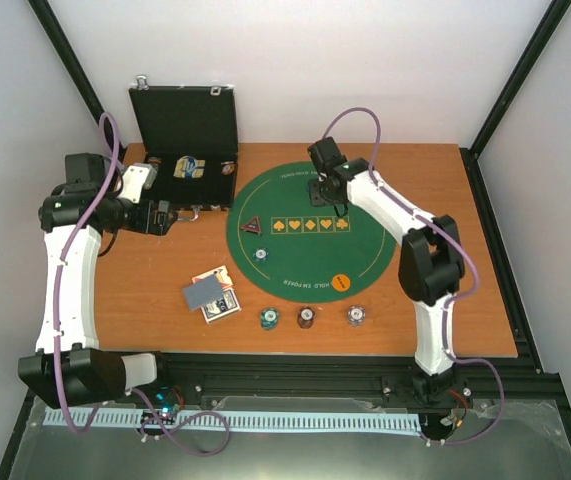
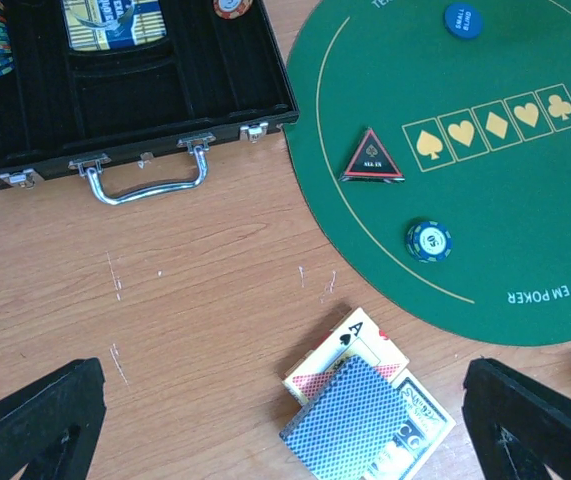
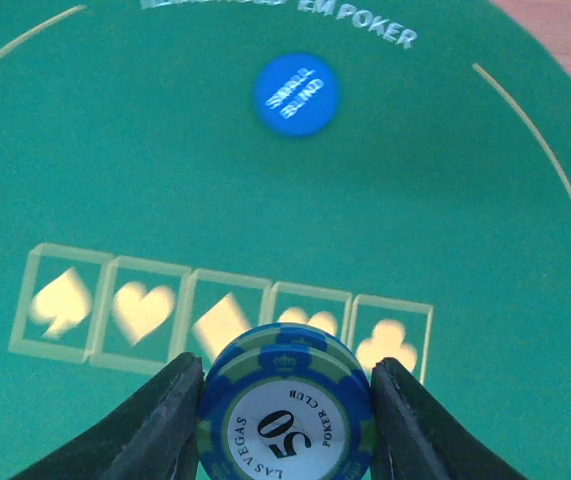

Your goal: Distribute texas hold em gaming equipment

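One bench (image 1: 145, 300), round green mat (image 1: 370, 255) on it, black case (image 1: 185, 115) open at the back, cards (image 1: 210, 294) piled beside the mat under the wide-open left pincer (image 2: 285, 420); right pincer (image 3: 285, 400) pinches a stack of blue chips (image 3: 287, 420) over the suit boxes (image 3: 145, 310).

Blue disc (image 3: 297, 94) reads "SMALL BLIND"; chip (image 3: 287, 410) "50 LAS VEGAS POKER CLUB".

The one green poker mat (image 1: 305, 262) carries one blue small-blind disc (image 3: 297, 93), one orange disc (image 1: 340, 283), one red-edged triangular token (image 2: 371, 157) and one blue-striped poker chip (image 2: 429, 240); a stack of blue 50 chips is held in the right end effector (image 3: 287, 368). Along the near edge of the bench (image 1: 145, 300) stand three small chip piles (image 1: 306, 317), and left of the mat lies one loose pile of playing cards (image 2: 355, 420), at least three showing. There is one black hinged case (image 2: 165, 110).
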`<action>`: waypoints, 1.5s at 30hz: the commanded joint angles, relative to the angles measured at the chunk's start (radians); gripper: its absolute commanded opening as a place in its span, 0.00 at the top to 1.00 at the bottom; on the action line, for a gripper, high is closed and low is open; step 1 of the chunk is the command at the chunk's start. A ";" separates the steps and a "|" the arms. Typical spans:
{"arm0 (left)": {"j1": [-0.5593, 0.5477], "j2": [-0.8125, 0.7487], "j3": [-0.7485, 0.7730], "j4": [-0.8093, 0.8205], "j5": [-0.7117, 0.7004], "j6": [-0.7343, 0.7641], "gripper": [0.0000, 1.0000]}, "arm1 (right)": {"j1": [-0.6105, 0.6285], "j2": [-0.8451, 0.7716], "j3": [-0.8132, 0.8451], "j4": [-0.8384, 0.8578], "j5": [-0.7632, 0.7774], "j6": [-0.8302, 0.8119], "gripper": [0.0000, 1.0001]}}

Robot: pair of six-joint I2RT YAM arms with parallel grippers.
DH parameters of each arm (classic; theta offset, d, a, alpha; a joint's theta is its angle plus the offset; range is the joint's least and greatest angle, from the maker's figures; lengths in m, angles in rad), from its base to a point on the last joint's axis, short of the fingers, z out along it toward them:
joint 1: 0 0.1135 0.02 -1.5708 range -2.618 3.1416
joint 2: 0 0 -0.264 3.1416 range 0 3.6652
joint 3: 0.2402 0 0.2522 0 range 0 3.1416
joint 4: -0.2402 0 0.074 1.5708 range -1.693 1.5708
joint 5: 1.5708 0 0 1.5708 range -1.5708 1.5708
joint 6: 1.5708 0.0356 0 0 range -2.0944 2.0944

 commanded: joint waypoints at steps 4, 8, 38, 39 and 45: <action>0.007 0.038 0.043 -0.002 0.005 0.023 0.00 | -0.070 0.321 0.293 -0.070 -0.026 -0.045 0.92; 0.008 0.051 0.035 0.014 0.012 0.022 0.00 | -0.075 0.457 0.417 -0.100 -0.049 -0.048 0.92; 0.007 0.067 0.010 0.039 0.030 0.010 0.00 | -0.041 0.441 0.577 -0.157 -0.129 -0.064 0.27; 0.007 0.066 0.010 0.038 0.030 0.007 0.00 | -0.027 0.403 0.543 -0.154 -0.117 -0.071 0.27; 0.007 0.044 0.004 0.036 0.030 -0.004 0.00 | 0.162 0.084 0.084 -0.036 -0.054 -0.058 0.26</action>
